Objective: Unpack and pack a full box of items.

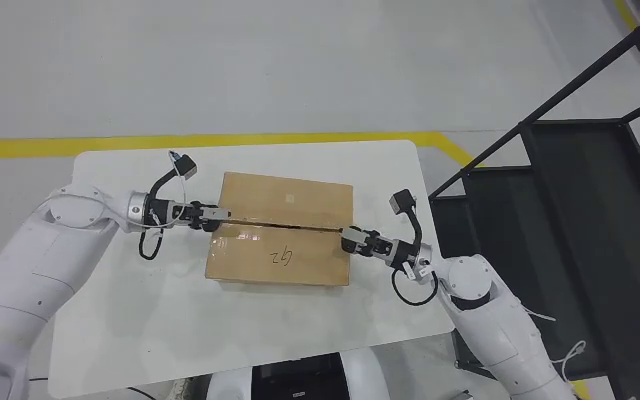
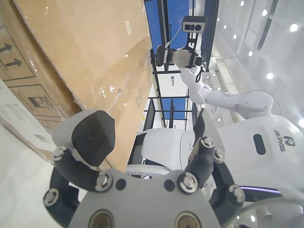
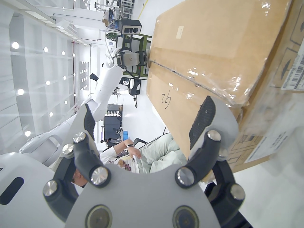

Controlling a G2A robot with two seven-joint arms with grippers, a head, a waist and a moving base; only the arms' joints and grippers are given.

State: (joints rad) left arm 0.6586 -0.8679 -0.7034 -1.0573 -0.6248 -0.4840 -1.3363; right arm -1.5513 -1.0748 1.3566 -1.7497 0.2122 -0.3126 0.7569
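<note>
A closed cardboard box (image 1: 285, 228) lies in the middle of the white table (image 1: 150, 320), its top flaps meeting in a taped seam with a handwritten number beside it. My left gripper (image 1: 220, 216) is at the left end of that seam, open, with one pad (image 2: 93, 138) close by the box's (image 2: 83, 36) top edge. At the opposite end of the seam my right gripper (image 1: 348, 240) is also open, one pad (image 3: 201, 117) beside the box's (image 3: 213, 36) corner. Each wrist view shows the other arm's gripper far off: the right gripper (image 2: 161, 56) and the left gripper (image 3: 142, 58).
Black metal stairs with a railing (image 1: 560, 200) stand just past the table's right edge. A yellow floor line (image 1: 200, 142) runs behind the table. There is bare tabletop in front of the box and to its left.
</note>
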